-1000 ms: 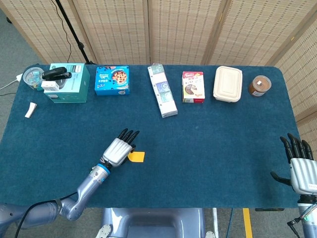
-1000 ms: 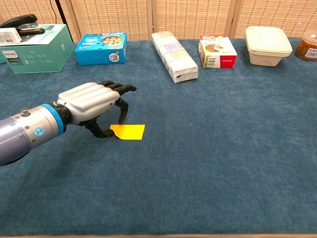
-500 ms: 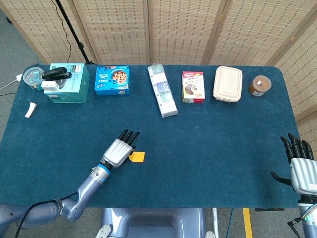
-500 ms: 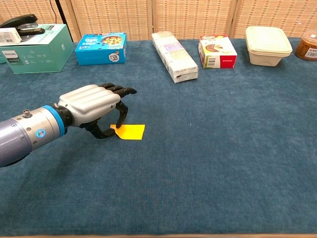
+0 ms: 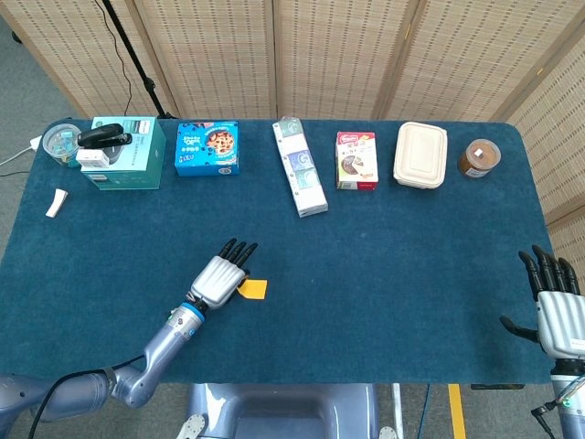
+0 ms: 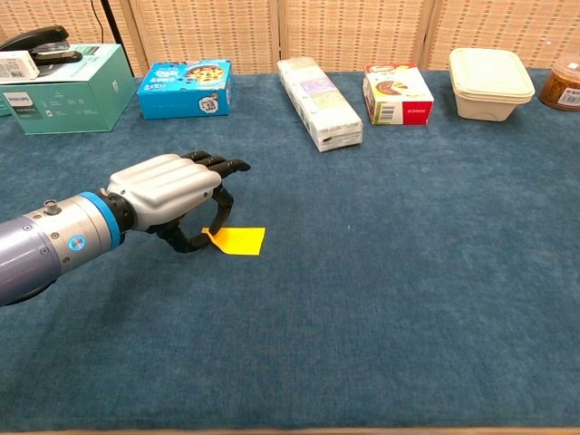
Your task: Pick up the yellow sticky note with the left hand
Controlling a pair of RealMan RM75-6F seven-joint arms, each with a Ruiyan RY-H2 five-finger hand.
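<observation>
Yellow sticky note (image 6: 237,240) under left hand (image 6: 168,190) fingertips, left end bent up, rest on table (image 6: 408,272)

The head view looks steeply down from high above the near edge, taking in the whole blue surface (image 5: 411,265) and the wicker screens (image 5: 338,55) behind it. The chest view sits low and close, facing across the surface (image 6: 408,299) toward the far row of boxes, whose sides it shows. Both views share the left robot hand (image 5: 219,277) (image 6: 168,195) and the teal box (image 5: 128,154) (image 6: 68,91).
</observation>
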